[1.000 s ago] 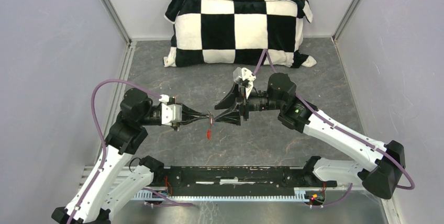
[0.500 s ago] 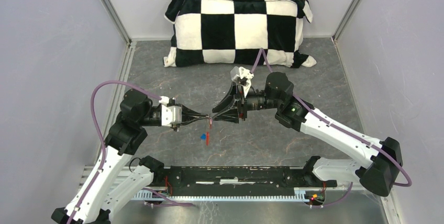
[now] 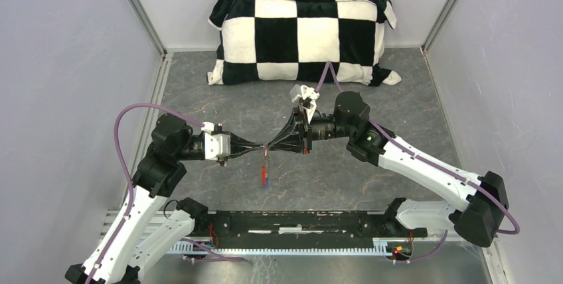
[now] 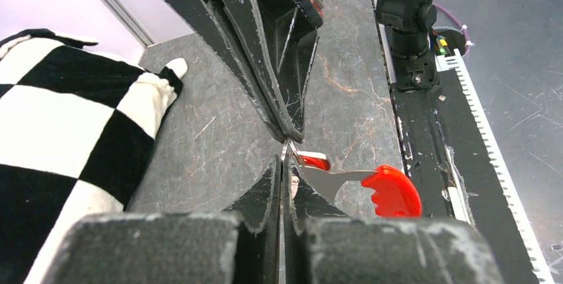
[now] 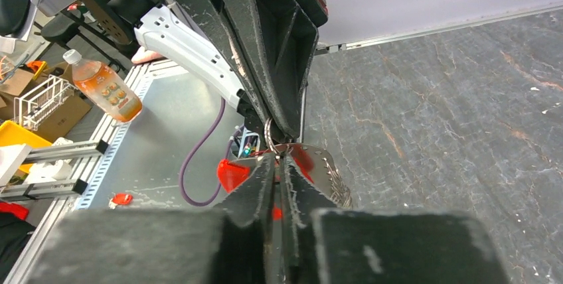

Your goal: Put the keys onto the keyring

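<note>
My left gripper is pressed shut on the thin wire ring, holding it up in the air above the table. My right gripper meets it tip to tip. Its fingers stand close with only a slit between them, and I cannot tell whether they bite on the ring or a key. Just below my left fingertips a silver key with a red tag juts out from the ring. From above, a small red and blue cluster dangles under the meeting point. I judge that at least one key is threaded on or nearly so. I cannot see if it has passed fully round the coil. I also cannot make out whether more keys wait elsewhere, so the threading looks partway, not finished.
</note>
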Available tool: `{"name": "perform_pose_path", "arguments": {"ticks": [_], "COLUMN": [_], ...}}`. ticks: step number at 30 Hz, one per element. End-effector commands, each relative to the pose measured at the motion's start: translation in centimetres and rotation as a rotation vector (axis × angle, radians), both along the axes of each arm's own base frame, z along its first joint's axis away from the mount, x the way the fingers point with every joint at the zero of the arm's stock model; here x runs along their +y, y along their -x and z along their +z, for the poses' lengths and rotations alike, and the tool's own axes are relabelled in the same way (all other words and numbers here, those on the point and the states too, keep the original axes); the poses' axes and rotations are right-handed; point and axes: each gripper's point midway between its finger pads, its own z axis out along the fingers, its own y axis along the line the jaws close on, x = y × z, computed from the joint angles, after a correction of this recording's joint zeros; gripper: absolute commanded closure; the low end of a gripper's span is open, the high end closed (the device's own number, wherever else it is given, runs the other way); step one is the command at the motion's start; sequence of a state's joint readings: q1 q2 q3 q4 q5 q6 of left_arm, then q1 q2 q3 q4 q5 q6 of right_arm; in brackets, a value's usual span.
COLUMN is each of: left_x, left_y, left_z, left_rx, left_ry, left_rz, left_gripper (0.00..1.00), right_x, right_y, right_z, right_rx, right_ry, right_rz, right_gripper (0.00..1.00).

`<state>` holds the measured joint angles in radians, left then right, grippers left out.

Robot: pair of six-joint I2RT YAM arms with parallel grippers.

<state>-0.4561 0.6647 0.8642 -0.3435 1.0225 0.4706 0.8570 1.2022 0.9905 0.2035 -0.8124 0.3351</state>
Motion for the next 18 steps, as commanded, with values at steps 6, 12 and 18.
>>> {"name": "perform_pose_path", "arguments": {"ticks": [6,12,18], "left_x": [0.1,0.0,0.0], "left_y": [-0.1,0.0,0.0], "left_z": [1.0,1.1,1.5], "left_rx": [-0.091,-0.095,-0.098], "left_ry": [0.016,0.021,0.035], "left_rz": [0.000,-0.003,-0.004], "left_gripper": [0.98,0.98,0.98], "right_x": [0.1,-0.1,0.0], "right_y": [-0.1,-0.1,0.1], "right_z": [0.1,-0.5,-1.3], "right_rx": [-0.012,-0.006,0.016], "right_ry": [-0.012,0.005,0.016], "right_rz": [0.003,-0.001,0.013], "right_gripper": [1.00,1.00,1.00]}}
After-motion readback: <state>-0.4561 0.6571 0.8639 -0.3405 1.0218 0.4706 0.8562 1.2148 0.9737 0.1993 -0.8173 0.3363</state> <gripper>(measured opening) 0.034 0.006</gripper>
